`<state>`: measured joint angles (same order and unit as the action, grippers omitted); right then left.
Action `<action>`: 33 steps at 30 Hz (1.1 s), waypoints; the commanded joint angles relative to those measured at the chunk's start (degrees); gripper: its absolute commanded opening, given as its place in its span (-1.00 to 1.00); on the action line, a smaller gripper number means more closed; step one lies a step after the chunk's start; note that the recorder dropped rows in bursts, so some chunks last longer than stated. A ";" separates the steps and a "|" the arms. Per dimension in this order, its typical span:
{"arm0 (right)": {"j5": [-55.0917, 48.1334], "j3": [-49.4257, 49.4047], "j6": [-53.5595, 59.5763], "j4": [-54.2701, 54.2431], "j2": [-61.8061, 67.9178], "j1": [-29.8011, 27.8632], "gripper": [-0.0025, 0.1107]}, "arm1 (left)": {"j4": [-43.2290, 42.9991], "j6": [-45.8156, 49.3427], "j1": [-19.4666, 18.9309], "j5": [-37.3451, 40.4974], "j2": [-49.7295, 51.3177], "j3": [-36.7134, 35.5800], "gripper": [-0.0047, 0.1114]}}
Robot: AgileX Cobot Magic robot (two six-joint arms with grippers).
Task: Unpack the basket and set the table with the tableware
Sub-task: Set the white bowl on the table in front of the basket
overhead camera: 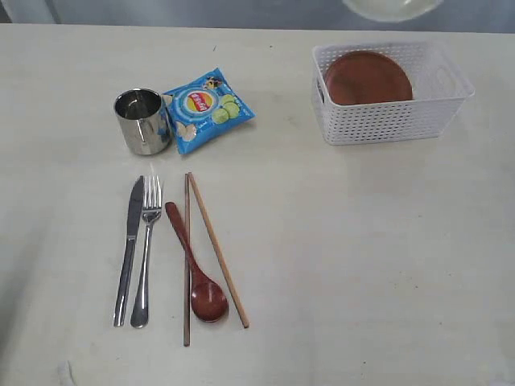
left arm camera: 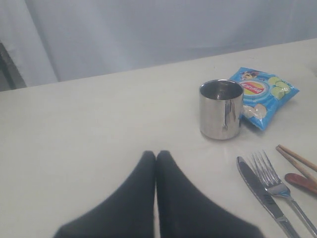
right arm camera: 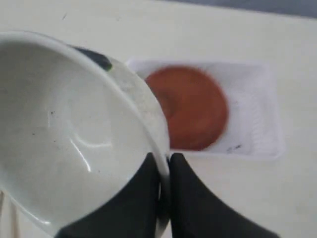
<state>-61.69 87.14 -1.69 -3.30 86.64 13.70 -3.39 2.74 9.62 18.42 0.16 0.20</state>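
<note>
At its rim, right fingers (right arm camera: 198, 203) pinch pale grey-green bowl (right arm camera: 74, 134) above white perforated plastic basket (right arm camera: 257, 119) holding round brown plate (right arm camera: 190, 106); left fingers (left arm camera: 178, 203) pressed together, empty.

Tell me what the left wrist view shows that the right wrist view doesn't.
Only the left wrist view: the shut left gripper, the cup, knife, fork and the end of the spoon. Only the right wrist view: the right gripper pinching the rim of the bowl, and the plate lying in the basket. Both: the table and chopsticks.
</note>
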 commanded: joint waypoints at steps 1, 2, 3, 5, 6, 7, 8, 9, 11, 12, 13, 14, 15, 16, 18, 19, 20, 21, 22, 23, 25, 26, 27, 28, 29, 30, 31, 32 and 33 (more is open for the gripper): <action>-0.59 -13.51 8.55 -15.40 -4.66 -0.14 -0.96 | 0.66 0.09 0.38 -0.09 -0.16 -0.20 -0.92; 0.68 -17.37 9.65 -17.90 -5.23 -0.14 -0.96 | 0.66 0.09 0.38 -0.09 -0.16 -0.20 -0.92; 2.19 -20.32 10.67 -19.74 -5.31 -0.14 -0.96 | 0.66 0.09 0.38 -0.09 -0.16 -0.20 -0.92; 7.33 -29.76 12.49 -23.36 -5.03 -0.14 -0.96 | 0.66 0.09 0.38 -0.09 -0.16 -0.20 -0.92; 11.00 -34.38 13.25 -24.57 -4.17 -0.14 -0.96 | 0.66 0.09 0.38 -0.09 -0.16 -0.20 -0.92; 12.38 -35.89 13.78 -25.16 -3.59 -0.14 -0.96 | 0.66 0.09 0.38 -0.09 -0.16 -0.20 -0.92; 15.41 -39.09 14.86 -26.97 -2.62 -0.14 -0.96 | 0.66 0.09 0.38 -0.09 -0.16 -0.20 -0.92; 16.43 -40.14 15.59 -27.81 -2.14 -0.14 -0.96 | 0.66 0.09 0.38 -0.09 -0.16 -0.20 -0.92; 18.81 -42.55 17.09 -28.09 0.81 -0.14 -0.96 | 0.66 0.09 0.38 -0.09 -0.16 -0.20 -0.92; 18.81 -42.55 17.20 -27.84 1.87 -0.14 -0.96 | 0.66 0.09 0.38 -0.09 -0.16 -0.20 -0.92; 18.81 -42.55 17.20 -27.69 4.59 -0.14 -0.96 | 0.66 0.09 0.38 -0.09 -0.16 -0.20 -0.92; 18.07 -42.55 17.35 -27.57 7.01 -0.14 -0.96 | 0.66 0.09 0.38 -0.09 -0.16 -0.20 -0.92; 16.33 -42.55 18.05 -27.44 8.40 -0.14 -0.96 | 0.66 0.09 0.38 -0.09 -0.16 -0.20 -0.92; 15.13 -42.55 18.40 -27.15 8.85 -0.14 -0.96 | 0.66 0.09 0.38 -0.09 -0.16 -0.20 -0.92; 13.48 -42.55 19.09 -26.44 9.79 -0.14 -0.96 | 0.66 0.09 0.38 -0.09 -0.16 -0.20 -0.92; 13.73 -42.55 19.09 -26.14 9.88 -0.14 -0.96 | 0.66 0.09 0.38 -0.09 -0.16 -0.20 -0.92; 13.95 -42.55 19.09 -26.14 9.88 -0.14 -0.96 | 0.66 0.09 0.38 -0.09 -0.16 -0.20 -0.92; 14.24 -42.55 19.56 -26.14 9.88 -0.14 -0.96 | 0.66 0.09 0.38 -0.09 -0.16 -0.20 -0.92; 14.52 -42.55 19.93 -26.14 9.88 -0.14 -0.91 | 0.66 0.09 0.38 -0.09 -0.16 -0.20 -0.92; 14.52 -42.55 19.93 -26.14 9.88 -0.14 -0.83 | 0.66 0.09 0.38 -0.09 -0.16 -0.20 -0.92; 14.40 -42.55 19.93 -26.14 9.88 -0.14 -0.55 | 0.66 0.09 0.38 -0.09 -0.16 -0.20 -0.92; 14.30 -42.55 19.93 -26.14 9.88 -0.14 -0.21 | 0.66 0.09 0.38 -0.09 -0.16 -0.20 -0.92; 14.03 -42.42 19.93 -26.14 9.88 -0.14 -0.07 | 0.66 0.09 0.38 -0.09 -0.16 -0.20 -0.92; 12.47 -41.50 19.93 -25.69 9.65 -0.14 0.03 | 0.66 0.09 0.38 -0.09 -0.16 -0.20 -0.92; 11.23 -40.47 20.01 -24.97 9.39 -0.14 0.02 | 0.66 0.09 0.38 -0.09 -0.16 -0.20 -0.92; 7.86 -37.85 20.15 -22.97 8.97 -0.14 -0.04 | 0.66 0.09 0.38 -0.09 -0.16 -0.20 -0.92; 5.86 -36.23 20.15 -22.09 8.58 -0.14 -0.09 | 0.66 0.09 0.38 -0.09 -0.16 -0.20 -0.92; 3.93 -34.50 19.99 -21.59 8.16 -0.14 -0.14 | 0.66 0.09 0.38 -0.09 -0.16 -0.20 -0.92; 2.30 -32.77 19.88 -21.47 7.48 -0.14 -0.19 | 0.66 0.09 0.38 -0.09 -0.16 -0.20 -0.92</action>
<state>-54.93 50.40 17.85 -26.30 95.97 13.70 -3.39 2.74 9.62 18.42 0.16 0.20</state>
